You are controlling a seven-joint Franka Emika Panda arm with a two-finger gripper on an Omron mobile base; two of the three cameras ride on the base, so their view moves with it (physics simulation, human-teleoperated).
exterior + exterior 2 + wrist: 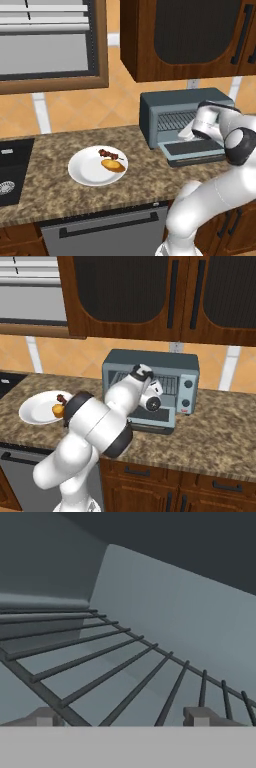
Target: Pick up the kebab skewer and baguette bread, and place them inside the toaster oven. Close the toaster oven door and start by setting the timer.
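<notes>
Golden baguette bread (pixel 113 165) and the thin kebab skewer (pixel 110 154) lie on the white plate (pixel 82 172), left of centre; both look light, so I would pinch each mid-length. My hand (pixel 122 721) is inside the toaster oven (pixel 150 107), probably spread and empty. Speckled counter (pixel 45 185), wooden cabinets above.

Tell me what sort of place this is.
A home kitchen, simulated by its look: a speckled stone counter carries a toaster oven and a plate of food, with dark wooden cupboards above and a tiled wall behind.
</notes>
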